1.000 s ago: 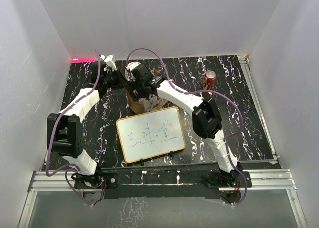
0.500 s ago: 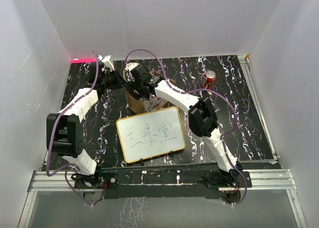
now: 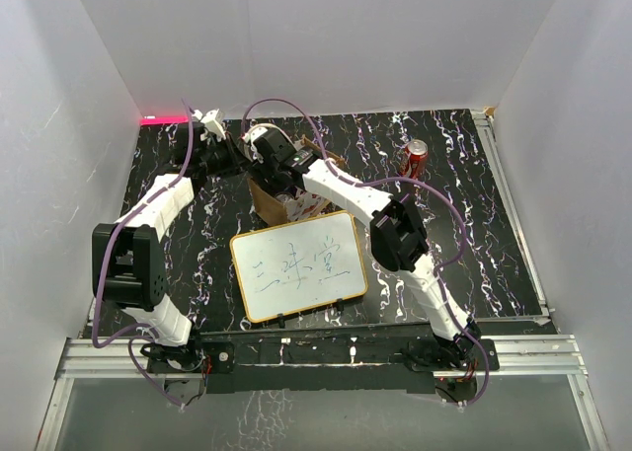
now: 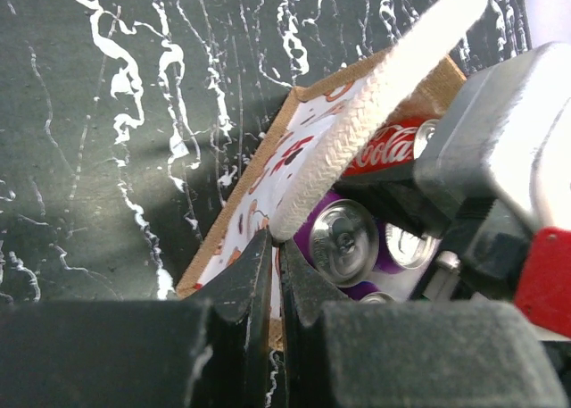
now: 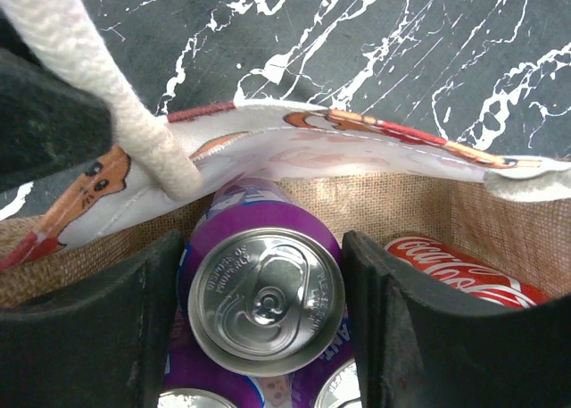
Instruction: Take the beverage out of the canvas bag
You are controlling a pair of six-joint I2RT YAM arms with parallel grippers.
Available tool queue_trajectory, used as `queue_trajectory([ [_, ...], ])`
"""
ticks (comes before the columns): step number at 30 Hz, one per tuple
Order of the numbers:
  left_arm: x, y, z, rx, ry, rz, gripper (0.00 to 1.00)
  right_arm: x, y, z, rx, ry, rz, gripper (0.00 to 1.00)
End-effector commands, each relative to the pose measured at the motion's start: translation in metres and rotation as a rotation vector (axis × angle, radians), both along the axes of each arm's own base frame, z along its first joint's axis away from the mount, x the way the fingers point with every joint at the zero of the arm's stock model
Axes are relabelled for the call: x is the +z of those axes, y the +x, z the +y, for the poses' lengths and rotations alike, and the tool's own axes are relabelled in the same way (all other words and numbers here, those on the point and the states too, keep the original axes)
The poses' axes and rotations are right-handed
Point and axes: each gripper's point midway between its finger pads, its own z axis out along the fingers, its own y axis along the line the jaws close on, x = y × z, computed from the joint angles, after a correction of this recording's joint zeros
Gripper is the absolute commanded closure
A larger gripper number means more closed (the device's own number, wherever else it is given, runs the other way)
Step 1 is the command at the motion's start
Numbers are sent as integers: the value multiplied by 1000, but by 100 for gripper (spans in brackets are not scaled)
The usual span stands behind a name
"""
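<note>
Coarse woven canvas bag (image 5: 419, 212), braided rope handle (image 4: 375, 104), glossy metal purple can (image 5: 263, 287), polished marbled table (image 4: 107, 113)

This was a robot test cell in a lab, not a home or shop. Plain white panels (image 3: 326, 37) boxed in a black, white-veined worktop (image 3: 474, 244). Two white arms were bolted to an aluminium rail (image 3: 326, 357) at its near edge, purple cables (image 3: 286, 106) looped above, and a small wood-framed whiteboard (image 3: 298, 264) lay there.
</note>
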Motion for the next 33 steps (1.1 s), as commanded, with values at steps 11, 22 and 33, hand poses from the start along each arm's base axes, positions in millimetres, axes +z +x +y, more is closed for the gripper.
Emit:
queue_trajectory([
  [11,8,1,1,-5,-4,-21,100,179,21,11,-100,324,-362,69],
  [22,9,1,4,1,7,-26,100,230,12,-14,-171,396,-443,79],
  [33,8,1,1,-6,-10,-17,100,307,-9,-46,-220,545,-533,86],
])
